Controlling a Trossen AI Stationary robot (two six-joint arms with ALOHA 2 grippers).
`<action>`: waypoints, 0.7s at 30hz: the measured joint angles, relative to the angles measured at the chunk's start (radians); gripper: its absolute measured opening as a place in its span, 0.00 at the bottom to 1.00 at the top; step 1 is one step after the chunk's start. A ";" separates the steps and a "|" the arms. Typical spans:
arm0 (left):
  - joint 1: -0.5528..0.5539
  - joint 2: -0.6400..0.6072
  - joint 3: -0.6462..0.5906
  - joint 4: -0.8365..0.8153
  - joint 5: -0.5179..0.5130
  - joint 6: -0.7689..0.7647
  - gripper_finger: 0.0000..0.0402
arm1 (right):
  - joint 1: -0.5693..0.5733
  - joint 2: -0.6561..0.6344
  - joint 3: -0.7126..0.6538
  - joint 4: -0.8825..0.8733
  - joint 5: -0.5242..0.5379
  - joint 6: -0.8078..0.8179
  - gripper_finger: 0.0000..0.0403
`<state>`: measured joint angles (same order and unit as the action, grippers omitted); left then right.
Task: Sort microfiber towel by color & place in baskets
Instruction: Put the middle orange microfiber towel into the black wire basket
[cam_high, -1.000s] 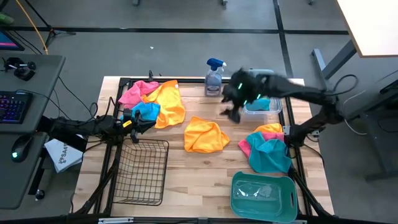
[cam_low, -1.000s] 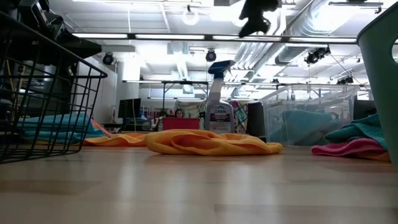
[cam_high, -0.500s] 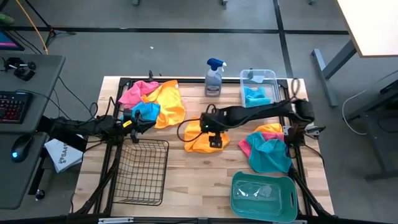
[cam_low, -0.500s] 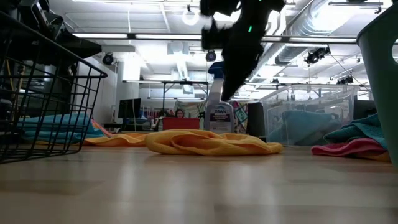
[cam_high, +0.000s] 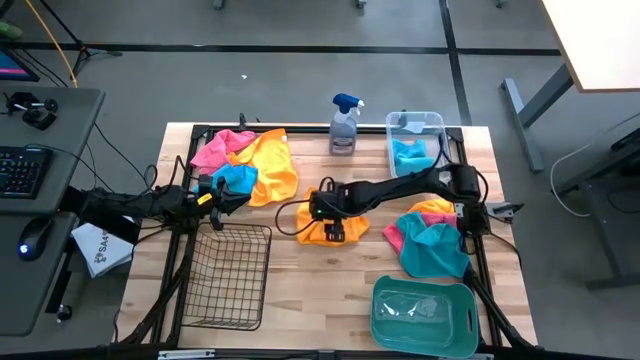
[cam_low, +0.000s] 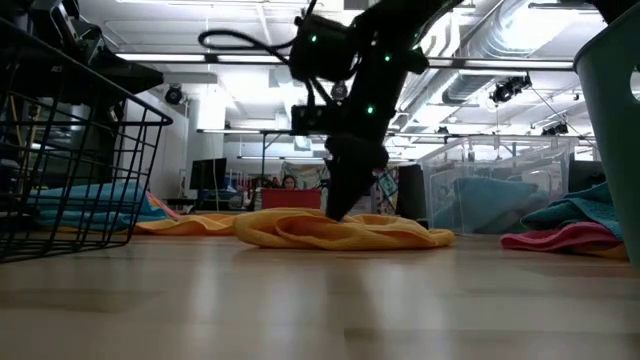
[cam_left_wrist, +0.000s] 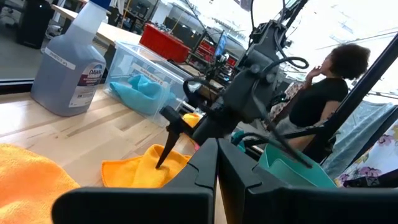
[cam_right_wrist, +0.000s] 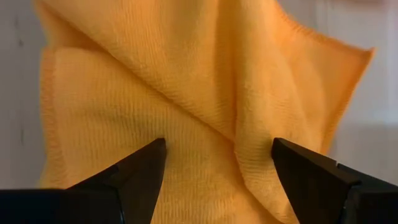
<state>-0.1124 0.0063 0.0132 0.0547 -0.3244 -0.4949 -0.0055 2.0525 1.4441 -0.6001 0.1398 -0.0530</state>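
From above, I have the right gripper (cam_high: 333, 232) down on the orange towel (cam_high: 322, 222) at mid-table. My left gripper (cam_high: 232, 199) sits by the pink, orange and blue pile (cam_high: 245, 160), beside the wire basket (cam_high: 228, 277). The teal basket (cam_high: 424, 316) is at the near edge.

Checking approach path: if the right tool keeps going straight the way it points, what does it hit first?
The orange towel mid-table. The right tool points down at it, open, fingers straddling a fold; contact looks near, though depth is unclear.
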 joint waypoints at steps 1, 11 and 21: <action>0.000 0.000 0.000 0.000 0.000 0.000 0.00 | 0.000 0.006 0.000 0.000 -0.003 0.000 0.72; 0.000 0.000 0.000 0.000 0.000 0.000 0.00 | 0.007 0.037 0.002 -0.036 -0.068 0.067 0.12; 0.000 0.000 0.000 0.000 0.000 0.000 0.00 | 0.006 -0.062 0.208 -0.193 -0.097 0.184 0.01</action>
<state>-0.1123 0.0059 0.0132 0.0548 -0.3244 -0.4946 0.0002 1.9905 1.6518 -0.7928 0.0429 0.1314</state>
